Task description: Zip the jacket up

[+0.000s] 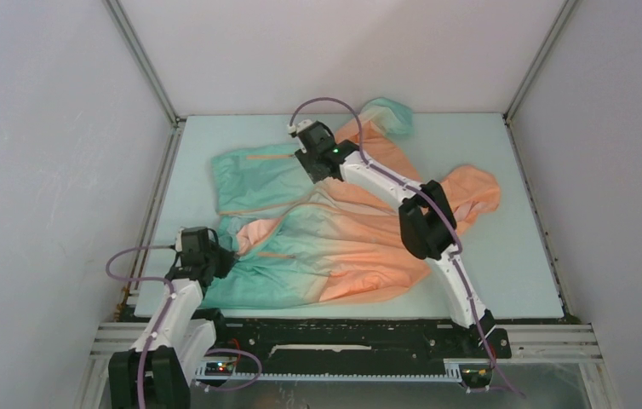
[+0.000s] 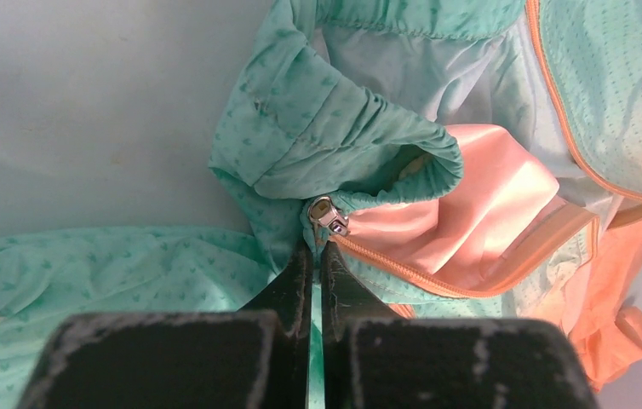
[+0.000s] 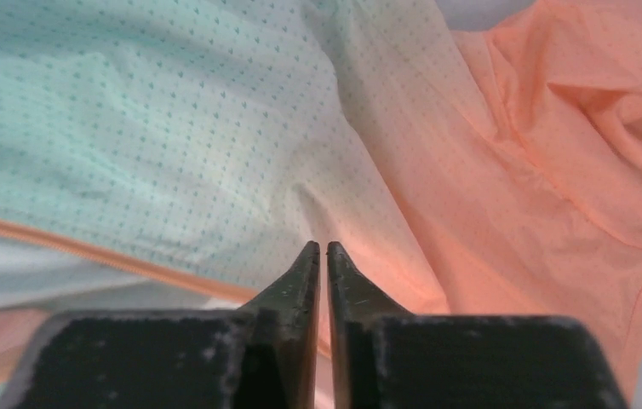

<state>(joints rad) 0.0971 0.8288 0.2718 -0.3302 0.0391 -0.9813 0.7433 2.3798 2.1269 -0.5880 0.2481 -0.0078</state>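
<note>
The jacket [image 1: 343, 247] lies spread open on the table, teal at the hem and fading to orange at the hood [image 1: 471, 192]. My left gripper [image 1: 224, 260] is at the near-left hem. In the left wrist view it [image 2: 318, 249] is shut on the teal hem fabric just below the silver zipper slider [image 2: 328, 213], from which the orange zip teeth [image 2: 403, 273] run to the right. My right gripper [image 1: 313, 170] reaches over the far front panel. Seen from its wrist, its jaws [image 3: 319, 247] stand almost together on a pucker of the jacket's cloth [image 3: 173, 128], close to an orange zip edge [image 3: 88, 251].
Pale walls enclose the table [image 1: 522, 256] on the left, right and back. A black rail [image 1: 343, 336] runs along the near edge between the arm bases. One sleeve [image 1: 386, 115] lies bunched at the far side.
</note>
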